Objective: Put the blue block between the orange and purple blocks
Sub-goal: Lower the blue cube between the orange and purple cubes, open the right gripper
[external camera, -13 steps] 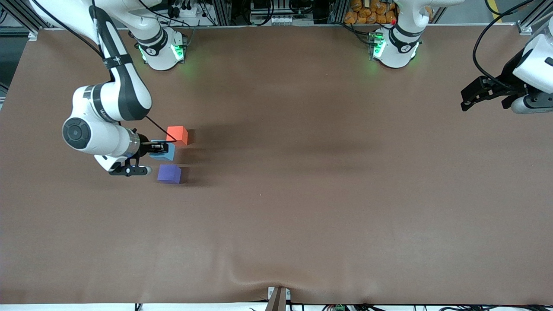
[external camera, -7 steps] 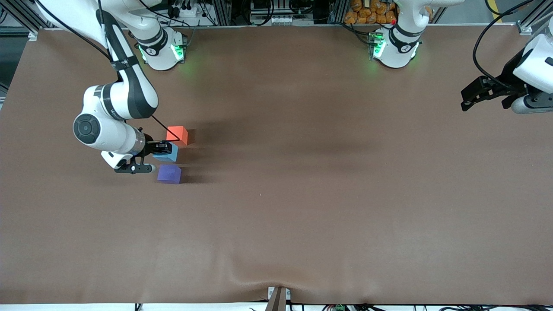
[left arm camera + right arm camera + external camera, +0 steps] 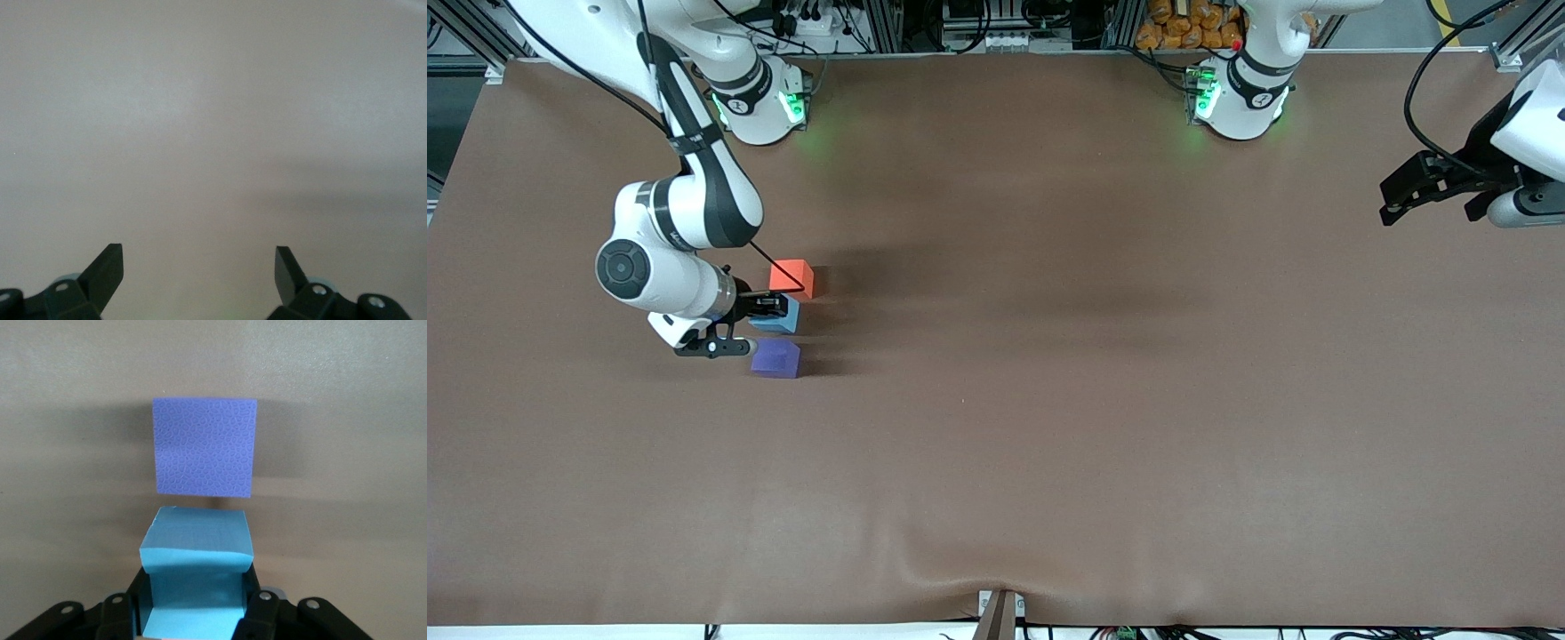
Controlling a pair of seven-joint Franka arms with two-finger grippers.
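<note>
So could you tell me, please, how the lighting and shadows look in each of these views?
Front view: soft shadows trail from the orange block and purple block toward the left arm's end; green glow around both bases. Left wrist view: pale, washed-out table, one faint shadow band. Right wrist view: blue block and purple block sharp, the purple evenly lit, the blue partly shaded.

right hand [image 3: 769,308] grips the blue block [image 3: 780,316] between the orange block [image 3: 792,277] and the purple block [image 3: 775,358]; left hand [image 3: 1392,203] waits.
</note>
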